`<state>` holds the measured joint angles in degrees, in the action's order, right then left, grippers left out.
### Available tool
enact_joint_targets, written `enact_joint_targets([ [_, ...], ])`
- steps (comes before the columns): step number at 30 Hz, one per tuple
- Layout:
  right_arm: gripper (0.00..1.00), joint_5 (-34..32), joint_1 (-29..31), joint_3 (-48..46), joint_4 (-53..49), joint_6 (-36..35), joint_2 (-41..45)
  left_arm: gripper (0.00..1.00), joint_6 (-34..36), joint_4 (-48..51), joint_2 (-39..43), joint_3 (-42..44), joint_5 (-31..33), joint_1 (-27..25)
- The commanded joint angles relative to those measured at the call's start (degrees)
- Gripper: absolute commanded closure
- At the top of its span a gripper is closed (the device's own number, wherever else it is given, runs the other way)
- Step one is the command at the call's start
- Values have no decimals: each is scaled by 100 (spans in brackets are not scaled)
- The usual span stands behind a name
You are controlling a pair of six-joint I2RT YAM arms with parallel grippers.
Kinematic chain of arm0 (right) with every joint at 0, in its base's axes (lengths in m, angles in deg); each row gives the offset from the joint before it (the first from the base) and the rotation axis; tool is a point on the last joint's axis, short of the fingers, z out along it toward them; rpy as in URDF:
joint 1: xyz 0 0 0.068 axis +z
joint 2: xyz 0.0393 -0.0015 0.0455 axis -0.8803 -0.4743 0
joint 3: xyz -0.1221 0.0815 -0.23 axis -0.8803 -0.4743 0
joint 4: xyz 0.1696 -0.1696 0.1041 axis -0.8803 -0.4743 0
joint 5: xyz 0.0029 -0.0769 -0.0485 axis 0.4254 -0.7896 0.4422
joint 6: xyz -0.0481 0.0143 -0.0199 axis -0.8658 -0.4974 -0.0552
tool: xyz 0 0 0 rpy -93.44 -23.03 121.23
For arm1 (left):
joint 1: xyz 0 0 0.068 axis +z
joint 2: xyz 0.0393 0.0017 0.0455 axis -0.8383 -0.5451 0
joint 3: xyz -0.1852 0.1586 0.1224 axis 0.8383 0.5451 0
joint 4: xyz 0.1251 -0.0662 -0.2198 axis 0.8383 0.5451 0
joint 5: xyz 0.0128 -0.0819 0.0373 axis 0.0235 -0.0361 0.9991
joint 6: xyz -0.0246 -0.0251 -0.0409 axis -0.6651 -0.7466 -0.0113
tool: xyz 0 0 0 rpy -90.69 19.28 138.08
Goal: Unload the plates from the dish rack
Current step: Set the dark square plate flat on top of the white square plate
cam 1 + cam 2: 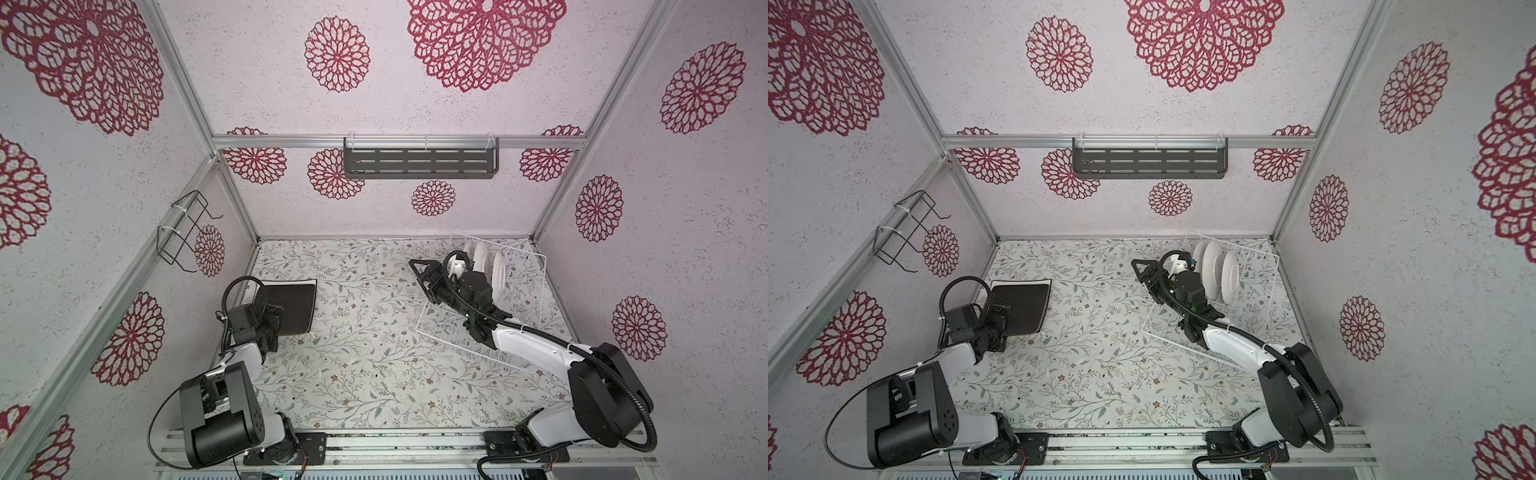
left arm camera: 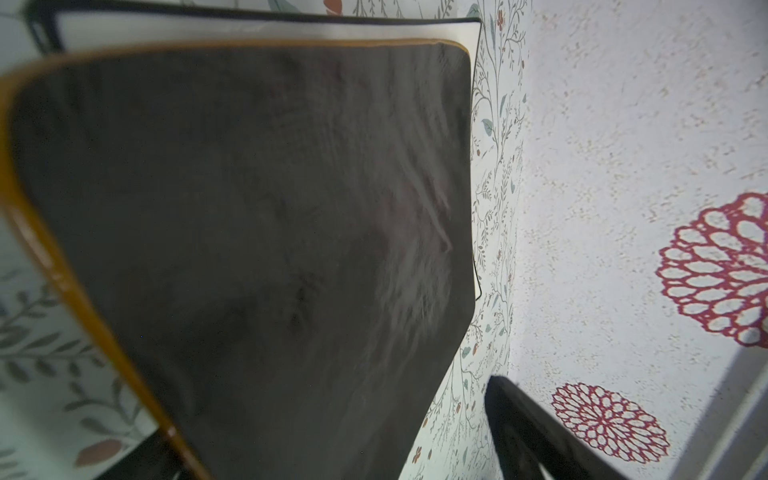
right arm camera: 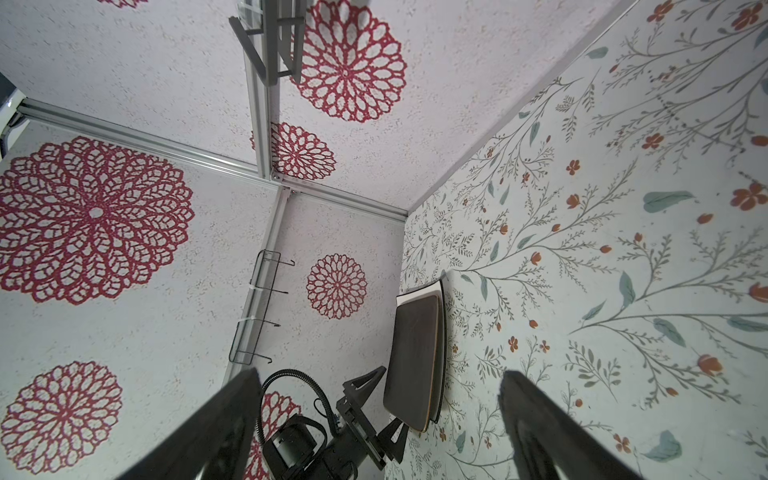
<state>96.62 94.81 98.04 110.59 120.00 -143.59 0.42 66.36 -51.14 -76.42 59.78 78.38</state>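
The white wire dish rack point(image 1: 536, 266) point(image 1: 1264, 266) stands at the back right. Three round white plates point(image 1: 482, 257) point(image 1: 1214, 266) stand upright in it. My right gripper point(image 1: 417, 274) point(image 1: 1142, 274) point(image 3: 378, 374) hovers just left of the rack, open and empty. At the left a square black plate point(image 1: 295, 307) point(image 1: 1021, 307) point(image 2: 249, 208) point(image 3: 415, 353) lies on a square white plate point(image 2: 249, 29) point(image 3: 415, 294) with a dark edge. My left gripper point(image 1: 274, 318) point(image 3: 392, 399) is open at the black plate's near edge, one of its fingers point(image 2: 523, 419) beside the plate.
A dark grey slotted shelf point(image 1: 419, 162) hangs on the back wall. A small black wire holder point(image 1: 183, 232) is tied to the left frame post. Patterned walls close in the floral table point(image 1: 353, 353) on three sides, and a metal rail point(image 1: 395, 449) runs along the front.
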Motion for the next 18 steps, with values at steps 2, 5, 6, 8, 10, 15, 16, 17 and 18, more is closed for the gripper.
enact_joint_targets([
  [2, 7, -57, -43, -46, 348, 15, 153, 3, 148, -191, 45, -143, -81, -58],
  [5, 7, -40, -52, -46, 356, 23, 135, 3, 189, -113, -137, -392, -215, -58],
  [6, 8, -40, -57, -47, 358, 23, 142, 3, 169, -132, -178, -426, -282, -58],
  [8, 8, -40, -68, -60, 354, 29, 166, 3, 138, -164, -188, -421, -300, -58],
  [10, 7, -57, -79, -77, 329, 22, 194, 3, 130, -181, -150, -363, -256, -60],
  [15, 8, -43, -87, -99, 340, 32, 205, 3, 130, -240, -119, -198, -263, -58],
  [16, 7, -40, -87, -95, 339, 36, 205, 3, 108, -283, -113, -162, -273, -58],
  [17, 7, -40, -87, -100, 340, 41, 214, 3, 89, -298, -103, -141, -273, -58],
  [18, 7, -40, -87, -95, 348, 40, 222, 3, 87, -304, -96, -129, -268, -58],
])
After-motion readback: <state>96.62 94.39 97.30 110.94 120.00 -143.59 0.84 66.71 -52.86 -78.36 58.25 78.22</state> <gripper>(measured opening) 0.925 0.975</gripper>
